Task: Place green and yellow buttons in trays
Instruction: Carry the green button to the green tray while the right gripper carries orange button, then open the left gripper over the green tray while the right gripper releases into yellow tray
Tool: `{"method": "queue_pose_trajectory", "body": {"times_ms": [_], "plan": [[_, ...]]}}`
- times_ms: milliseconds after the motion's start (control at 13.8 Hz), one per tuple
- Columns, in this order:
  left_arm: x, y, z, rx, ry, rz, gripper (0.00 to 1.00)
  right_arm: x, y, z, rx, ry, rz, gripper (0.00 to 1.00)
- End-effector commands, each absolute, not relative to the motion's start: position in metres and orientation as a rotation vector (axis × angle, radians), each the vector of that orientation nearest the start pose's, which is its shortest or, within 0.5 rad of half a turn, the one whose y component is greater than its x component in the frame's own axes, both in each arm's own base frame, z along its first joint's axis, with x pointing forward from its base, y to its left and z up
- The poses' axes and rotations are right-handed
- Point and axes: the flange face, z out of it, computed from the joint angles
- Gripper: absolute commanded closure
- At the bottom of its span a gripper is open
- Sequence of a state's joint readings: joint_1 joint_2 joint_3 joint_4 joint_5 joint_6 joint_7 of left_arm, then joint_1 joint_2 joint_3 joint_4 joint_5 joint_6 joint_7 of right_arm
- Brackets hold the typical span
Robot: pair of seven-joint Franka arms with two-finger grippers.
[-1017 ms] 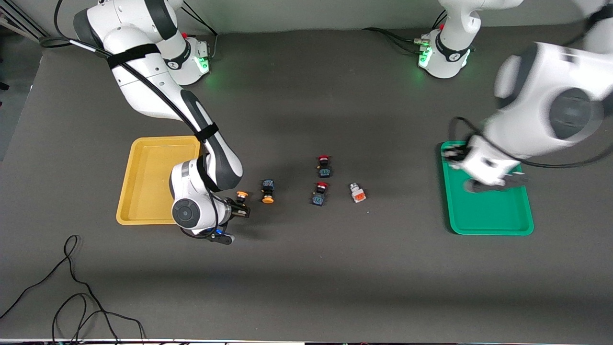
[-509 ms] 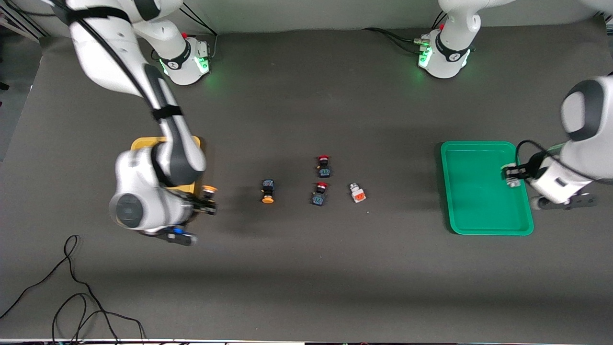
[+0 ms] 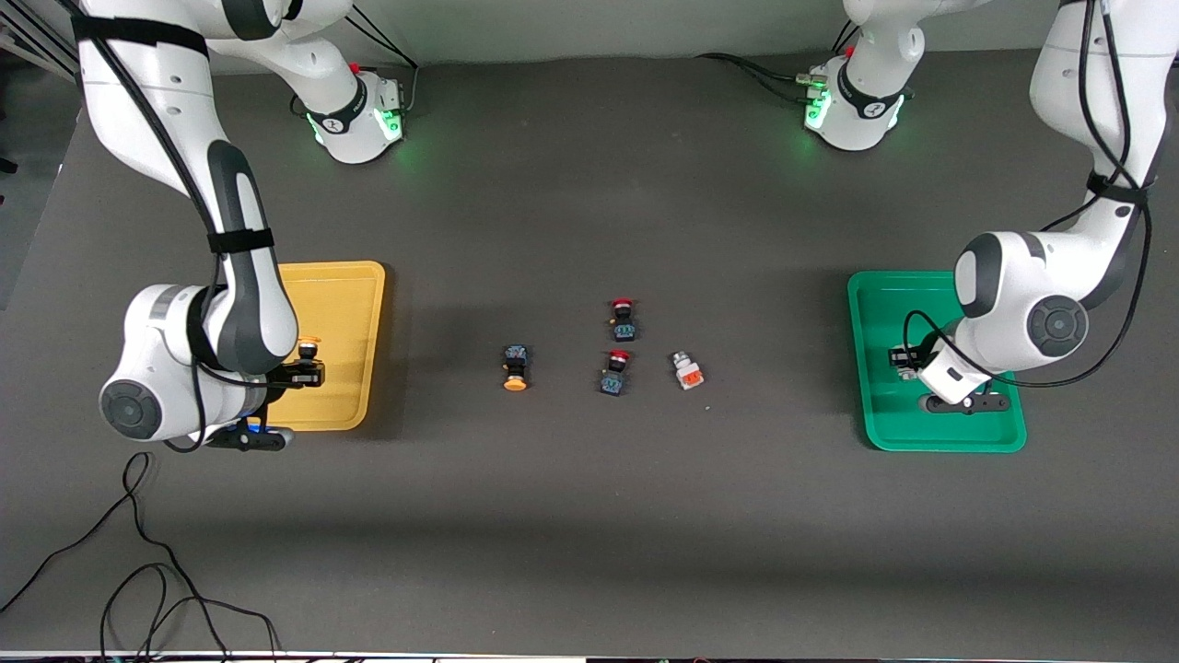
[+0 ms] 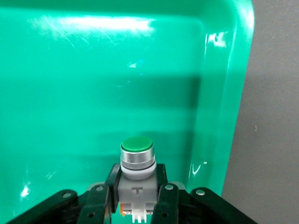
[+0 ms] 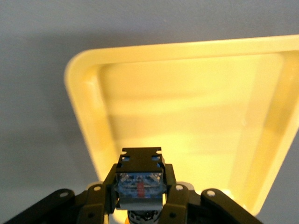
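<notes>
**2 buttons held over their trays**

My right claw [image 3: 309, 366] is clenched on a yellow-capped button [image 5: 139, 184] above the yellow tray [image 3: 355, 304]. My left claw [image 3: 904, 361] grips a green-capped button [image 4: 137, 156] over the green tray [image 3: 870, 304]. On the desk [image 3: 589, 534] between the trays lie another yellow-capped switch [image 3: 515, 366] and a white orange-marked switch [image 3: 686, 370]. Letting go from this height could make either button bounce or roll over a shallow rim.

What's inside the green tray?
Nothing lies on the green tray where its floor shows. The left gripper holds a green button over it. The arm hides part of the floor.
</notes>
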State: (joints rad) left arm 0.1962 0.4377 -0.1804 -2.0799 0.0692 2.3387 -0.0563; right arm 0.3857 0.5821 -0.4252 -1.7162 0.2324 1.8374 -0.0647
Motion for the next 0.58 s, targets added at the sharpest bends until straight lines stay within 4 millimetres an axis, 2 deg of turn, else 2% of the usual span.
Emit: {"method": "queue_pose_trajectory", "body": {"times_ms": [0,73,218,291,436,509], "plan": [[0.571,0.014,0.211,-3.138,0.000,0.253,0.37,0.601,0.005,0.219,-3.098,0.067,0.557,1.00],[0.571,0.014,0.212,-3.135,0.005,0.260,0.01,0.597,0.004,0.210,-3.109,0.067,0.539,1.00],[0.577,0.019,0.231,-3.128,-0.007,0.260,0.00,0.595,0.003,0.202,-3.115,0.069,0.539,1.00],[0.584,0.020,0.251,-3.119,-0.006,0.284,0.00,0.593,0.004,0.199,-3.116,0.066,0.541,1.00],[0.606,0.026,0.308,-3.097,-0.026,0.362,0.00,0.588,0.003,0.191,-3.120,0.066,0.538,1.00],[0.618,0.027,0.340,-3.090,-0.036,0.380,0.00,0.588,0.004,0.190,-3.119,0.065,0.540,0.81]]}}
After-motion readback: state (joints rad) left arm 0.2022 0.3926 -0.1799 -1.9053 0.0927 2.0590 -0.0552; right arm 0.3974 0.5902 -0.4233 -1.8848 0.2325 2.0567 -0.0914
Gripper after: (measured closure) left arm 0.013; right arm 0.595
